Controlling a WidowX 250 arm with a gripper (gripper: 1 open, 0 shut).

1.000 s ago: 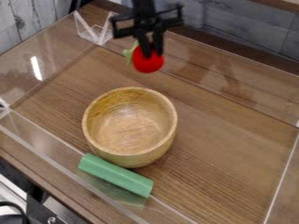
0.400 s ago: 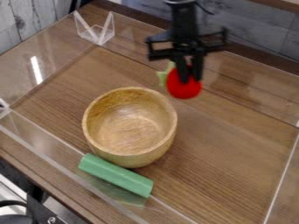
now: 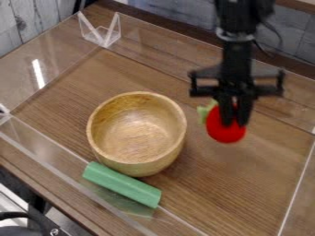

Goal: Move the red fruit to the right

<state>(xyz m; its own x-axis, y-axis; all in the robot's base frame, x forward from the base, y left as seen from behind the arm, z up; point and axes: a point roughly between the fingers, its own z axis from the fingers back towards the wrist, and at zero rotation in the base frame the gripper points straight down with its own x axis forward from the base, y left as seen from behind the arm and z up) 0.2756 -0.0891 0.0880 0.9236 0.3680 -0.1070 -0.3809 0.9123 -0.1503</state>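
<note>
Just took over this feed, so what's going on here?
The robot's gripper is shut on the red fruit, leafy top to the left, and holds it beyond and to the right of the wooden bowl in the camera view. The green block lies on the near side of the bowl.

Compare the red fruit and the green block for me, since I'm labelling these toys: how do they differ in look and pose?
The red fruit is rounded with a leafy top; the green block is long and straight-edged. The fruit is glossy red, the block plain green. The fruit hangs in the pincer, while the block lies beside the bowl.
</note>
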